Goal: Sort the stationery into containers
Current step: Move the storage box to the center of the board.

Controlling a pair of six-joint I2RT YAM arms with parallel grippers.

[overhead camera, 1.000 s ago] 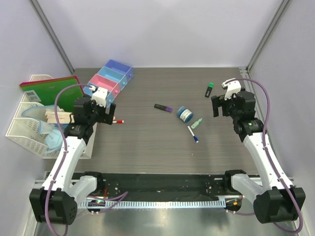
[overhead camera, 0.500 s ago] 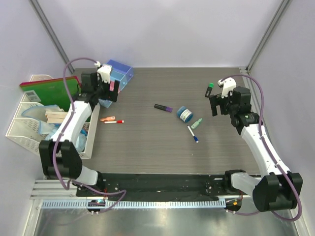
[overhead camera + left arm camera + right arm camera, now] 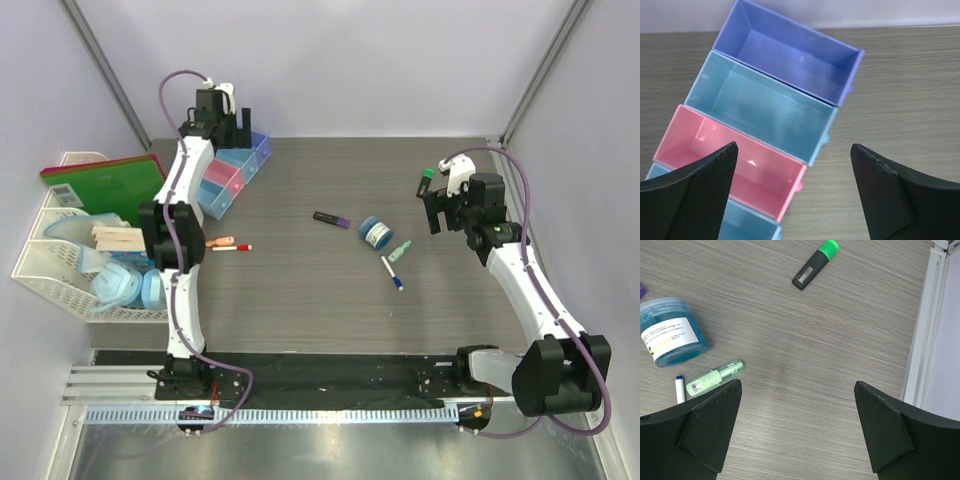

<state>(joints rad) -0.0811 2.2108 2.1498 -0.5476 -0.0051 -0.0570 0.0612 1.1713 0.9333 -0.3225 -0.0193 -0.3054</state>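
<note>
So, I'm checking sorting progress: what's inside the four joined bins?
Nothing shows in the purple-blue bin, the light blue bin beside it or the pink bin. The fourth bin is mostly covered by a finger of the left pincer, so its contents cannot be told.

Count: I see four joined translucent plastic bins (image 3: 765,105), two short black highlighters (image 3: 331,219), one round blue jar (image 3: 376,232), one tiny green bottle (image 3: 400,250), two white markers (image 3: 392,273).
</note>
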